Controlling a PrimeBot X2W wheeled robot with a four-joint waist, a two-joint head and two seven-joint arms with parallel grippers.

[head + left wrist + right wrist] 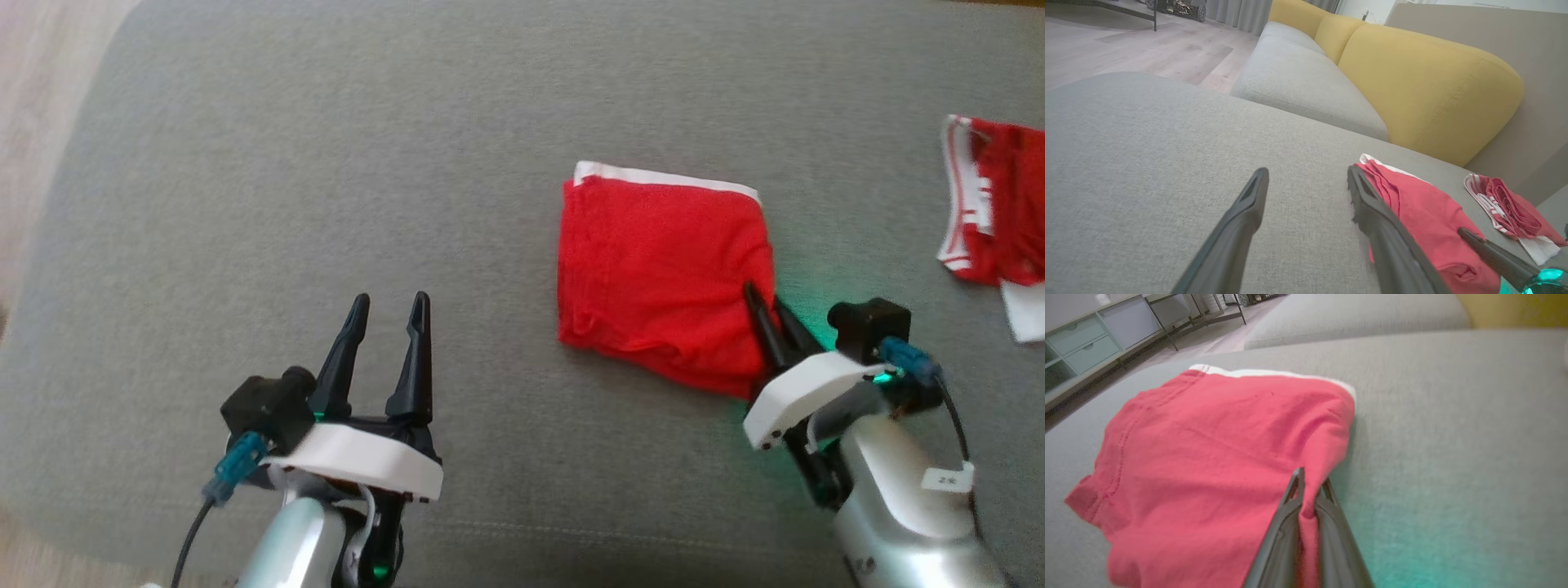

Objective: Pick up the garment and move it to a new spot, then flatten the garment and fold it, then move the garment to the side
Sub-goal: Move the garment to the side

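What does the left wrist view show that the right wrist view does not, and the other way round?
Left wrist view: the left gripper, fingers open over the grey cushion, and a red-and-white striped garment farther off. Right wrist view: a cabinet with drawers, and the right gripper shut on the edge of the folded red garment. Both: the folded red garment with its white band, lying on the grey cushion.

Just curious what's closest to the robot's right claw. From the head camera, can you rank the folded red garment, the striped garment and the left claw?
1. The folded red garment: right corner pinched in the right gripper.
2. The striped garment: off to the right.
3. The left gripper: far left, open.
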